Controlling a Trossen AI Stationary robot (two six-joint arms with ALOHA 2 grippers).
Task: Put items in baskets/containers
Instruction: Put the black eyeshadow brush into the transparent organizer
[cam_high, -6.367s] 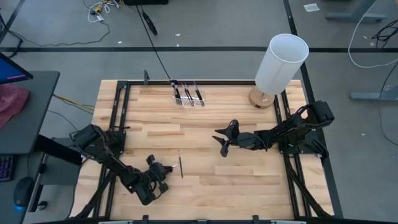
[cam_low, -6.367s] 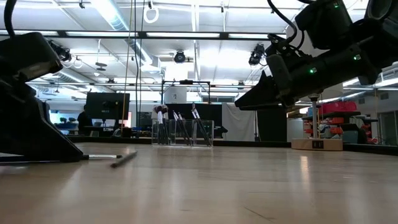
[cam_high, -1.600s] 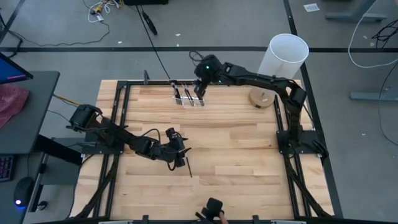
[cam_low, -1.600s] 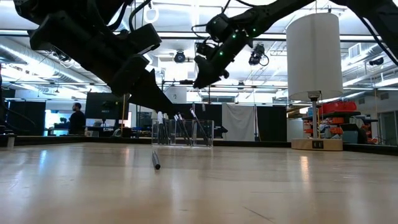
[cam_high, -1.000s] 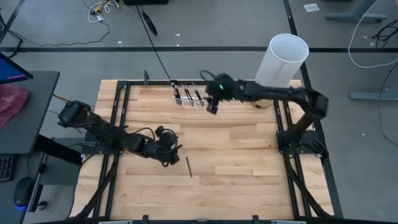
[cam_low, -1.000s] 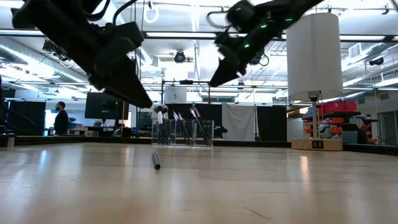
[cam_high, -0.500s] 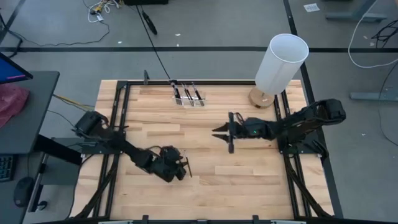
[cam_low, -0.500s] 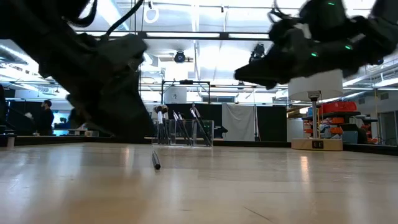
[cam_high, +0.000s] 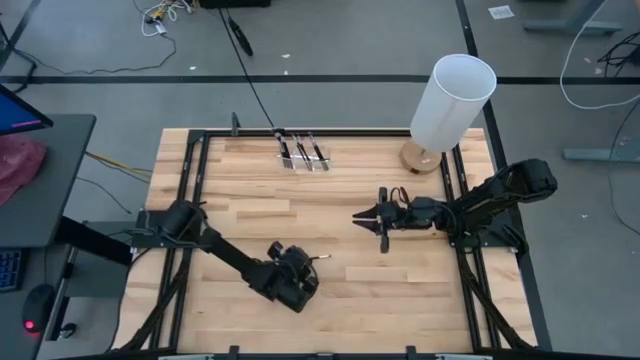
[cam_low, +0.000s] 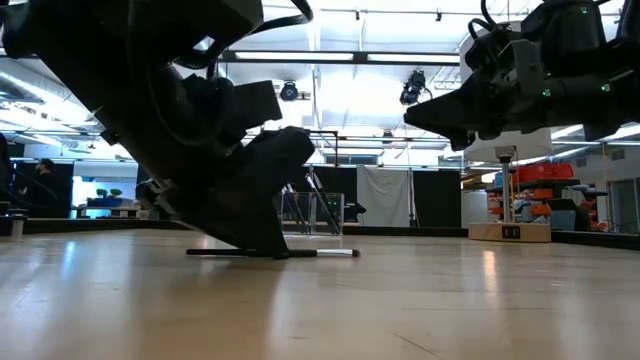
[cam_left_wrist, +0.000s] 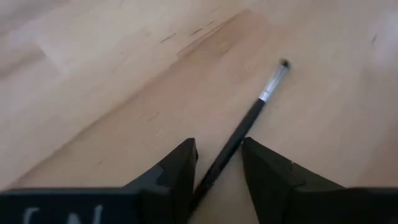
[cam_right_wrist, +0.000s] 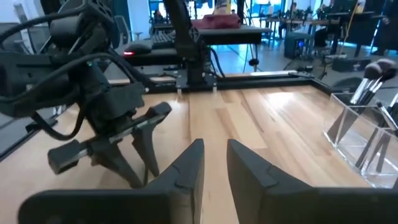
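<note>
**Left gripper straddles a brush lying on the table; right gripper hangs empty**

One makeup brush (cam_left_wrist: 249, 127) lies flat on the wooden table (cam_high: 400, 290), in the near half and a little left of the middle. In the left wrist view its thin dark handle runs between the left arm's two fingers (cam_left_wrist: 174, 171), which stand narrowly apart on either side of it with a small gap showing on each side; whether they touch the handle cannot be told. Its silver ferrule and small dark tuft point away from the gripper. In the high view only the tip of the brush shows, just right of the left gripper (cam_high: 298, 283), which is down low at the table. The low view shows the brush stretched along the wood under that gripper's dark bulk.

The clear organiser box (cam_high: 302, 152) stands at the far edge of the table, left of centre, with several brushes upright in its compartments. It is well apart from the lying brush.

The right gripper (cam_high: 381, 219) hangs above the table right of the middle, pointing left, its fingers (cam_right_wrist: 186, 168) close together with a slim gap and nothing between them.

A tall white cylinder (cam_high: 452, 100) on a round wooden base stands at the far right corner.
</note>
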